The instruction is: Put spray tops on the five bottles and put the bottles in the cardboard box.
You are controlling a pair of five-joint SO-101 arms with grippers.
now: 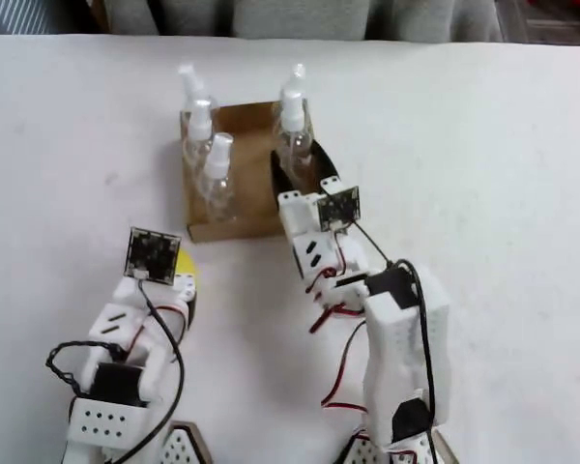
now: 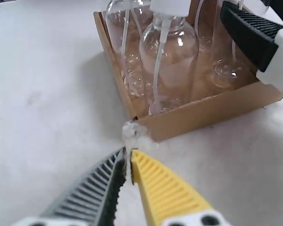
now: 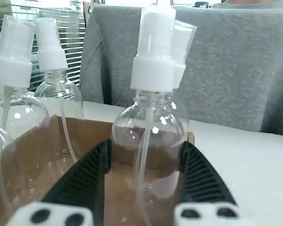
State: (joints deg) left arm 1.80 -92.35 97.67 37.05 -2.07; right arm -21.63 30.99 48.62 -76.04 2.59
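Five clear bottles with white spray tops stand upright in the cardboard box [image 1: 246, 224], three on its left side [image 1: 217, 179] and two on its right. My right gripper [image 1: 297, 155] reaches over the box's near wall and is shut on the nearer right-hand bottle [image 1: 292, 126], its black fingers [image 3: 85, 181] pressed to both sides of the bottle [image 3: 151, 136]. My left gripper [image 2: 128, 155] is shut on the table just short of the box's near left corner [image 2: 141, 123]. A small clear scrap [image 2: 132, 129] lies at its tips. In the high view the left gripper [image 1: 184, 266] sits below that corner.
The white table [image 1: 483, 145] spreads wide on both sides of the box. One black finger [image 2: 254, 33] of the right gripper shows over the box in the left wrist view. Grey chair backs [image 3: 236, 70] stand beyond the far table edge.
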